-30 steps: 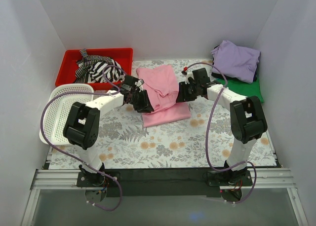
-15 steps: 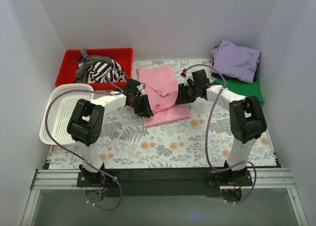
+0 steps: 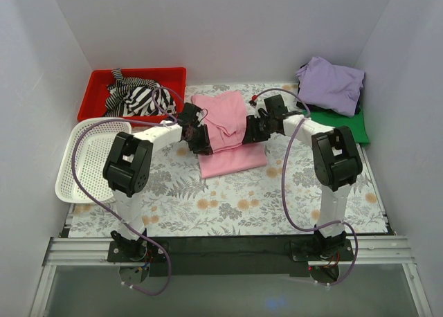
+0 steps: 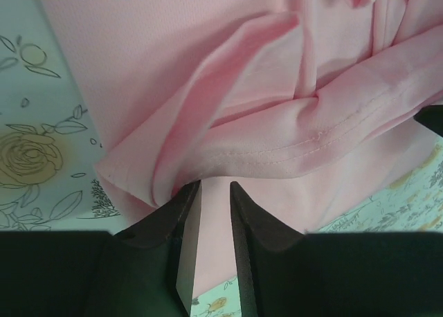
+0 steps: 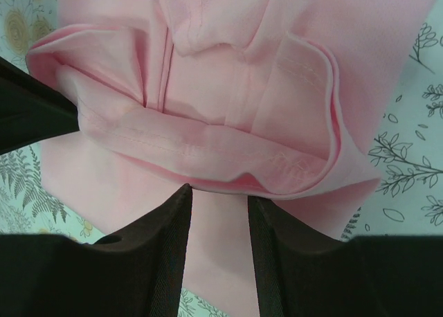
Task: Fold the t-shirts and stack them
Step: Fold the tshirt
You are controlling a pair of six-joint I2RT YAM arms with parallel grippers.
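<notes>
A light pink t-shirt lies partly folded on the floral table at back centre. Its hemmed edge is doubled over the lower layer. My left gripper is at its left edge and my right gripper at its right edge. In the left wrist view the gripper is open, tips at the folded hem of the pink shirt. In the right wrist view the gripper is open, tips at the hem of the pink shirt. A lavender t-shirt lies on a green t-shirt at back right.
A red bin holding black-and-white striped clothing stands at the back left. A white mesh basket lies in front of it at the left. White walls enclose the table on three sides.
Both grippers have shifted slightly toward the back and inward along the pink shirt's sides. The arms' elbows have swung inward. The pink shirt's outline is almost unchanged.
</notes>
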